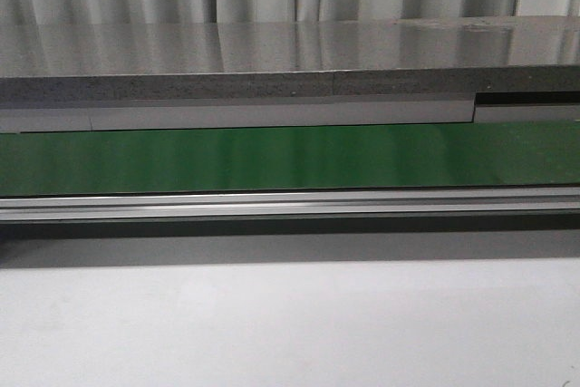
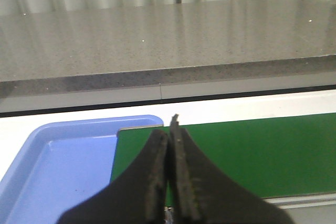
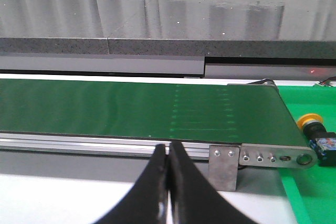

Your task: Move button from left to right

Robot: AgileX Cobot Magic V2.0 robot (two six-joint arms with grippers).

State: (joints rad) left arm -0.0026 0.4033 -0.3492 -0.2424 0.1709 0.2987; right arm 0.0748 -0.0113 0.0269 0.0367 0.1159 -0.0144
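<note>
While the green conveyor belt (image 1: 290, 156) runs across the front view with neither arm visible there, both claws are seen only in the wrist views. Left claw (image 2: 169, 129) is clenched on nothing, held over the belt edge beside a blue tray (image 2: 37, 166). Right claw (image 3: 167, 153) is likewise clenched, empty, above the white bench (image 3: 63, 198). The button (image 3: 311, 125) is found lying on a green mat (image 3: 310, 192), just past the belt's end roller bracket (image 3: 273, 157).

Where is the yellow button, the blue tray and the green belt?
button (image 3: 310, 121): right wrist view, on its yellow cap.
blue tray (image 2: 58, 166): left wrist view, on its bare floor.
green belt (image 1: 290, 159): front view, on its flat top.
</note>
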